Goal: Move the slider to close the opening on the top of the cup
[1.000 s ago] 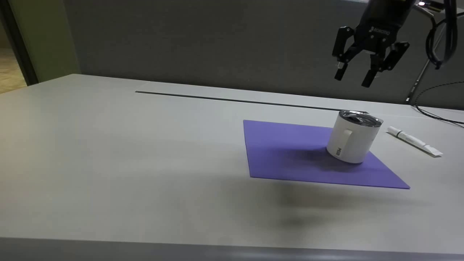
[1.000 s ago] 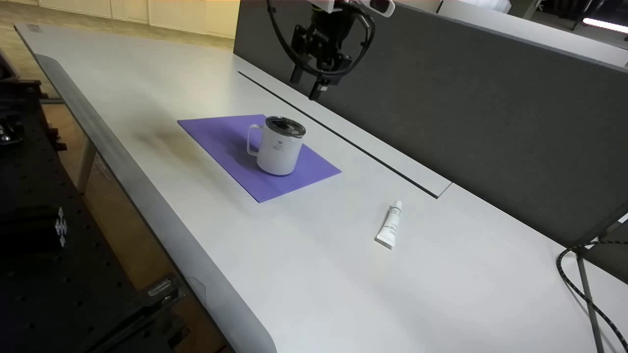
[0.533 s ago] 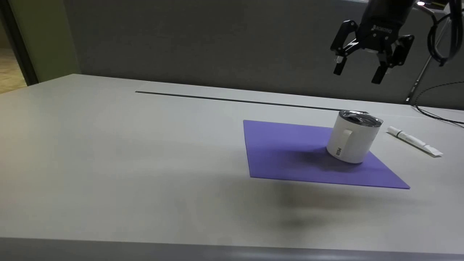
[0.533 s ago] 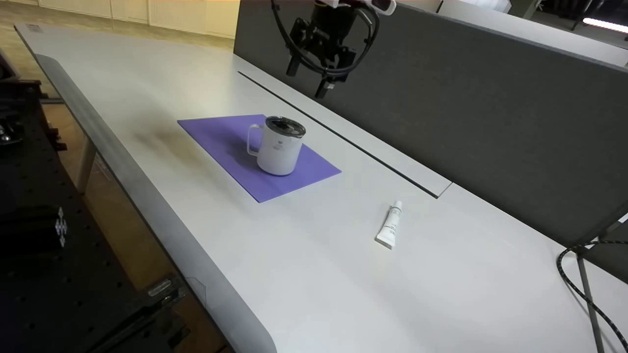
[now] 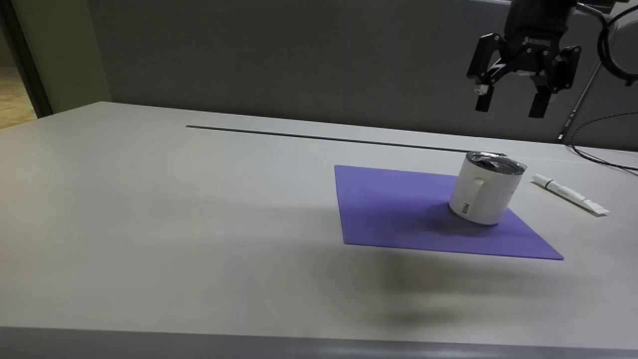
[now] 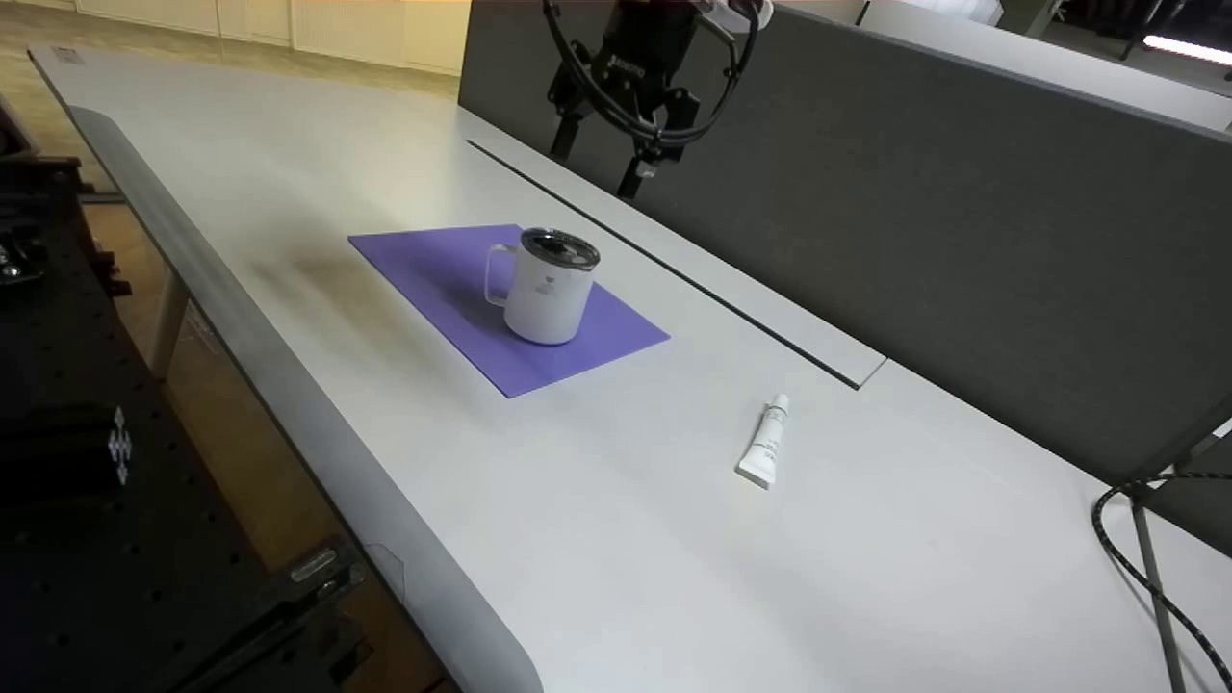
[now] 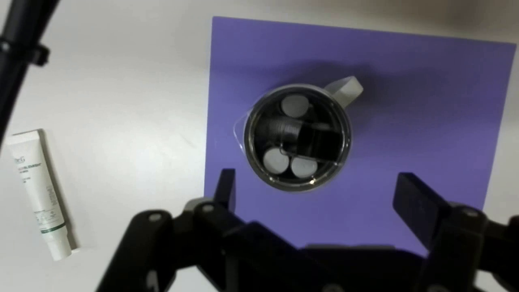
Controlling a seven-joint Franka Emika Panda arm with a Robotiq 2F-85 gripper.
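Note:
The white cup [image 5: 481, 199] stands upright on a purple mat, also in an exterior view [image 6: 547, 300]. In the wrist view I look down on its dark, clear-rimmed lid [image 7: 297, 183]. A ridged slider strip [image 7: 279, 129] lies across the lid's middle, with a darker rectangle [image 7: 322, 142] beside it that looks like the opening. Several pale discs show around the strip. The handle [image 7: 345, 91] points to the upper right. My gripper [image 5: 512, 103] is open and empty, high above and behind the cup, fingers pointing down; it also shows in an exterior view [image 6: 597, 166] and the wrist view [image 7: 316, 188].
The purple mat [image 5: 389, 199] lies flat on the white table [image 5: 199, 224]. A white tube [image 5: 570, 194] lies beside the cup, also in the wrist view [image 7: 38, 190]. A grey partition [image 6: 962, 241] stands along the back edge. A black cable [image 6: 1155, 587] lies at the far end.
The gripper's fingers have spread wider. The hand has turned more upright and shifted right in an exterior view. The cup, mat and tube have not moved.

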